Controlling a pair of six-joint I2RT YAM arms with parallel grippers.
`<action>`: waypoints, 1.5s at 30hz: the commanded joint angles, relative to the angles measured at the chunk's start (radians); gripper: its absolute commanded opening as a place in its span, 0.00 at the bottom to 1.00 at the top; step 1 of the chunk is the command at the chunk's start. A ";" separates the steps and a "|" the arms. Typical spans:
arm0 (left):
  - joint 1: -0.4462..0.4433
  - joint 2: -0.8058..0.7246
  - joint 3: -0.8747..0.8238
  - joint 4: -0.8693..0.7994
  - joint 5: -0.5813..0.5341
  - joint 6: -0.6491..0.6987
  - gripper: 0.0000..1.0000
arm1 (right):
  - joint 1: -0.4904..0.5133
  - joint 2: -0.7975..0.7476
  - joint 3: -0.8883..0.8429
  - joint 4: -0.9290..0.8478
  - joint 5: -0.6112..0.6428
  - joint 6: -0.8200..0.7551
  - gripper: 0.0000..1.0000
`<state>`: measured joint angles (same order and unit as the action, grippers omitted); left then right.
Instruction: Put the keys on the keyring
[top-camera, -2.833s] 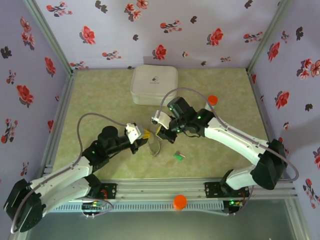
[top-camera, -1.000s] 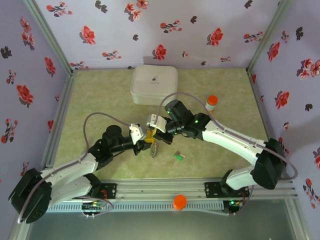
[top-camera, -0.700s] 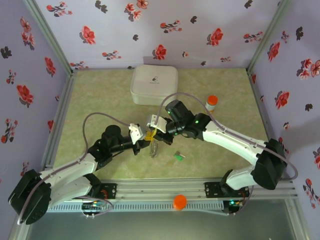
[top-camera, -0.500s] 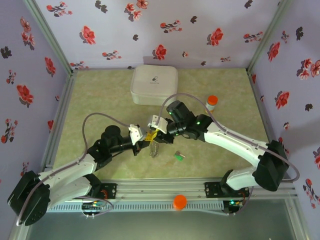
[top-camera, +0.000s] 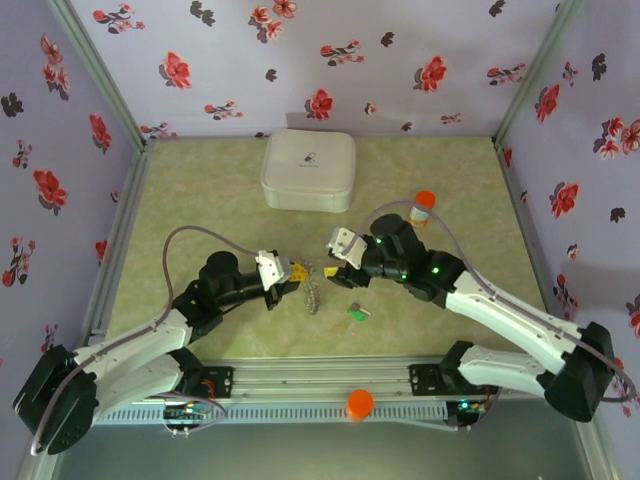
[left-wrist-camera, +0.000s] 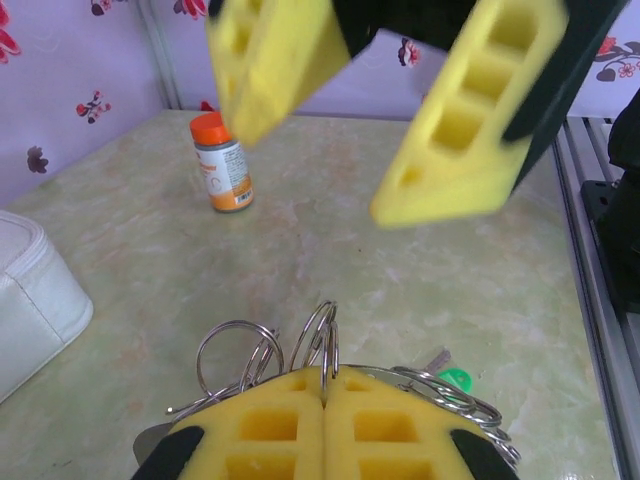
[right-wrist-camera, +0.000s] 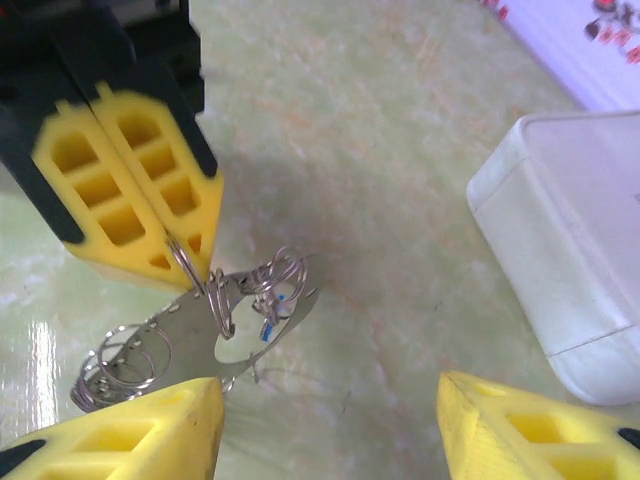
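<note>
While left gripper (top-camera: 293, 272) clamps the keyring (top-camera: 312, 288), right gripper (top-camera: 333, 263) faces it just beside, jaws spread (holding nothing); both angled inward.

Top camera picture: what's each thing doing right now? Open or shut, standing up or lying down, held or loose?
Left gripper: shut, pinching one ring of the keyring.
Right gripper: open, holding nothing.
Keyring: held by the left gripper.
Green key: lying loose, not on the keyring.
Bottle: standing upright, orange cap on.
White case: closed.
</note>
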<state>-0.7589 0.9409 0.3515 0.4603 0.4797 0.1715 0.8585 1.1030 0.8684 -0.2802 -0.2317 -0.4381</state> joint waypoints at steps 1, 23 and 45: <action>0.000 -0.010 -0.019 0.069 0.011 0.035 0.00 | 0.022 0.046 -0.020 0.060 0.021 -0.009 0.58; -0.003 -0.021 0.027 -0.064 0.034 0.159 0.00 | -0.036 0.206 0.060 0.287 0.039 -0.016 0.54; -0.049 -0.070 0.222 -0.390 -0.131 0.425 0.00 | 0.026 0.052 -0.045 0.216 -0.189 -0.211 0.27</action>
<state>-0.7986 0.8917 0.5251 0.1299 0.3653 0.5484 0.8719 1.1343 0.8436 -0.1532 -0.4019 -0.6216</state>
